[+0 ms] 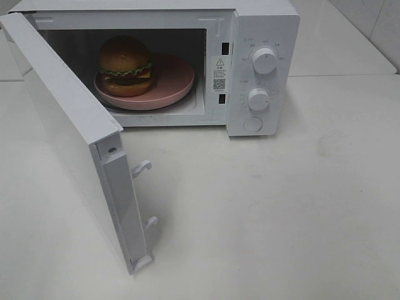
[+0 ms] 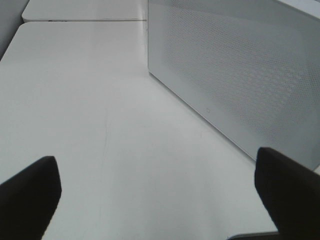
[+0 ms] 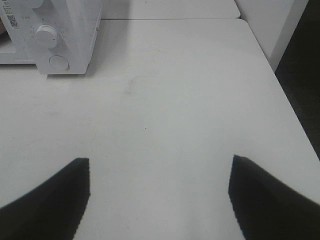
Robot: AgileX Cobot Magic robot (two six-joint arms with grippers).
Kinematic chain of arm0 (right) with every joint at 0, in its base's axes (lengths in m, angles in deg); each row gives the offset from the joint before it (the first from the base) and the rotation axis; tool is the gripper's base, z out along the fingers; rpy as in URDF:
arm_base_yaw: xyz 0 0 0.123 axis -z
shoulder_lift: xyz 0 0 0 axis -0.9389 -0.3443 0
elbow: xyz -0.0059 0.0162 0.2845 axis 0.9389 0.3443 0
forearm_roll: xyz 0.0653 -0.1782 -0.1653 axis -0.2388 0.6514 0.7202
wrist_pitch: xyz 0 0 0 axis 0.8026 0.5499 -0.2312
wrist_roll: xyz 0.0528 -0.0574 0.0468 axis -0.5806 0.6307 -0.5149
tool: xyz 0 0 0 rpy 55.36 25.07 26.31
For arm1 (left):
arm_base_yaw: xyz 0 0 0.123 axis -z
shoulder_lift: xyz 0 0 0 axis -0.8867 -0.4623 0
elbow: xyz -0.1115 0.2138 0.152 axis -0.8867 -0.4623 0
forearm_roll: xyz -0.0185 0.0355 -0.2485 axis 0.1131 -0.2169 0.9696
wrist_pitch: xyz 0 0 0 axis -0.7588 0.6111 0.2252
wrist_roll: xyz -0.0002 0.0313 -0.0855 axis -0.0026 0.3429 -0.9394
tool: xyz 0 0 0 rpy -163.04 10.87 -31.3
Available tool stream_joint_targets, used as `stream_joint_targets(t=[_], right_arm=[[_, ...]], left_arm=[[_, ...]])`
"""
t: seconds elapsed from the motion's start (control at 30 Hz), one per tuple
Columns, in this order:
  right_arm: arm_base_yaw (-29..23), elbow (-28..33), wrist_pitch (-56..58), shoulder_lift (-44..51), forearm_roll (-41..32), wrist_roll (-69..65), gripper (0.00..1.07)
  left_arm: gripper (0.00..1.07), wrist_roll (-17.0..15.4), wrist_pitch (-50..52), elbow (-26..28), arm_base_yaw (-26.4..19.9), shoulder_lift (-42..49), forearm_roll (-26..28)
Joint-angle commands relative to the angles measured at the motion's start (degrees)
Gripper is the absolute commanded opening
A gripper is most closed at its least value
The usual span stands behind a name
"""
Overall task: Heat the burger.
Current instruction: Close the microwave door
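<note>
- Between the left gripper's (image 2: 156, 165) fingers (image 2: 30, 200) lay only bare table (image 2: 100, 100); they stood spread wide, grasping nothing, with the door (image 2: 240, 75) just beside them.
- The right gripper (image 3: 160, 161) was likewise spread and empty over the table, with the knobs (image 3: 46, 34) well ahead of it.
- The burger (image 1: 125, 65) sat on a pink plate (image 1: 178, 87) inside the microwave (image 1: 265, 25), well apart from both grippers; neither wrist view showed it.
- Loading looked done, since the burger was already in the cavity.
- Left to do, as I judged it: shut the wide-open door, then turn a knob to start the heating.
- The door stood nearest the left gripper, so that arm seemed best placed to push it closed.
</note>
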Motion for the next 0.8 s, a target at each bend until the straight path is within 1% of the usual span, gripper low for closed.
stream_joint_targets(t=[0.03,0.13,0.2,0.23,0.27,0.3,0.33,0.37,0.4,0.43,0.47,0.5,0.57,0.6,0.63,0.67,0.7,0.77,0.8], right_arm=[[0.29,0.29,-0.17,1.72,-0.17,0.63,0.75],[0.29,0.29,-0.17,1.72,-0.17,0.63,0.75],[0.29,0.29,-0.17,1.72,-0.17,0.63,0.75],[0.29,0.29,-0.17,1.72,-0.17,0.63,0.75],[0.29,0.29,-0.17,1.72,-0.17,0.63,0.75],[0.29,0.29,-0.17,1.72,-0.17,0.63,0.75],[0.29,0.29,-0.17,1.72,-0.17,0.63,0.75],[0.29,0.29,-0.17,1.72,-0.17,0.63,0.75],[0.29,0.29,-0.17,1.72,-0.17,0.63,0.75],[0.29,0.29,-0.17,1.72,-0.17,0.63,0.75],[0.29,0.29,-0.17,1.72,-0.17,0.63,0.75],[0.29,0.29,-0.17,1.72,-0.17,0.63,0.75],[0.29,0.29,-0.17,1.72,-0.17,0.63,0.75],[0.29,0.29,-0.17,1.72,-0.17,0.63,0.75],[0.29,0.29,-0.17,1.72,-0.17,0.63,0.75],[0.29,0.29,-0.17,1.72,-0.17,0.63,0.75],[0.29,0.29,-0.17,1.72,-0.17,0.63,0.75],[0.29,0.29,-0.17,1.72,-0.17,0.63,0.75],[0.29,0.29,-0.17,1.72,-0.17,0.63,0.75]], left_arm=[[0.98,-0.34,1.20,0.00,0.00,0.23,0.46],[0.95,-0.34,1.95,0.63,0.00,0.00,0.00],[0.85,-0.11,4.41,1.60,0.00,-2.69,-0.52],[0.85,-0.11,4.41,1.60,0.00,-2.69,-0.52],[0.81,0.17,5.50,1.60,0.00,-3.72,-0.46],[0.81,0.17,5.50,1.60,0.00,-3.72,-0.46],[0.71,0.17,7.51,1.60,0.00,-5.96,-0.46],[0.67,0.11,8.37,1.60,0.00,-7.28,-0.46],[0.67,0.11,8.37,1.60,0.00,-7.28,-0.46],[0.53,0.11,10.14,1.60,0.00,-10.20,-0.46],[0.47,0.11,11.00,1.60,0.00,-11.34,-0.46],[0.47,0.11,11.00,1.60,0.00,-11.34,-0.46],[0.13,0.06,14.67,1.60,0.00,-16.96,-0.80],[0.13,0.06,14.67,1.60,0.00,-16.96,-0.80],[0.05,0.06,15.53,1.60,0.00,-18.33,-0.80],[0.05,0.06,15.53,1.60,0.00,-18.33,-0.80],[0.00,0.34,18.33,1.49,0.00,-20.97,-1.20],[0.00,0.46,20.00,1.32,0.00,-21.89,-1.32],[0.00,2.35,25.10,0.40,0.00,-23.84,-1.49]])
